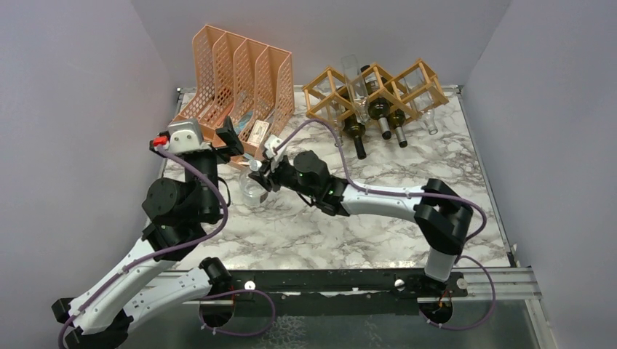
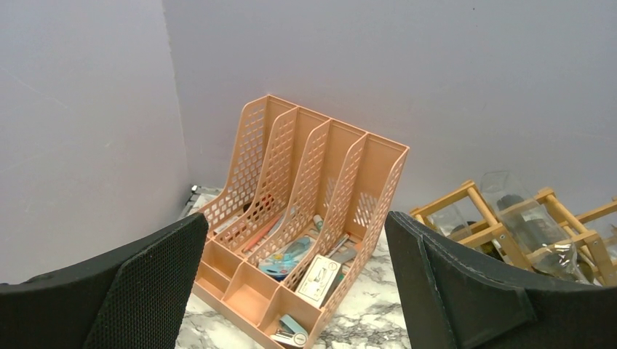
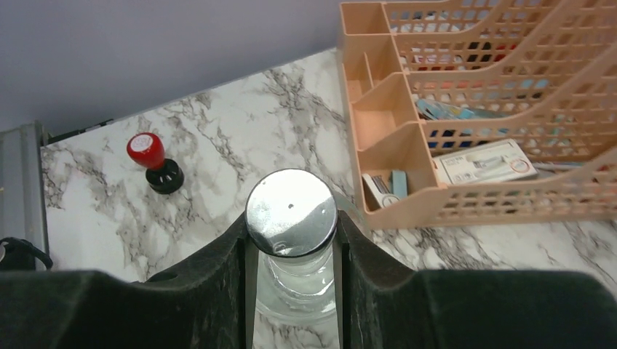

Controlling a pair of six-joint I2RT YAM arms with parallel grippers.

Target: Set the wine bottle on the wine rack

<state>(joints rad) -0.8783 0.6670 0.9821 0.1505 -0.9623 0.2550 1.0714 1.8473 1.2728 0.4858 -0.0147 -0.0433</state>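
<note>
The wine bottle is clear glass with a shiny silver screw cap. It stands upright on the marble counter just in front of the peach mesh file organizer, left of centre. The wine rack, a tan lattice of thin slats, sits at the counter's far edge to the right of the organizer, well apart from the bottle. Several dark and clear bottles lie in its cells with their necks pointing toward the arms. Bare marble runs between the bottle and the rack, though the right arm's own forearm stretches across part of it. Grey walls close in the far and side edges. The right jaws are closed to the width of the bottle's neck, with the black fingers pressed on either side just under the cap. The left jaws are spread wide with nothing between them, raised and facing the organizer.
</note>
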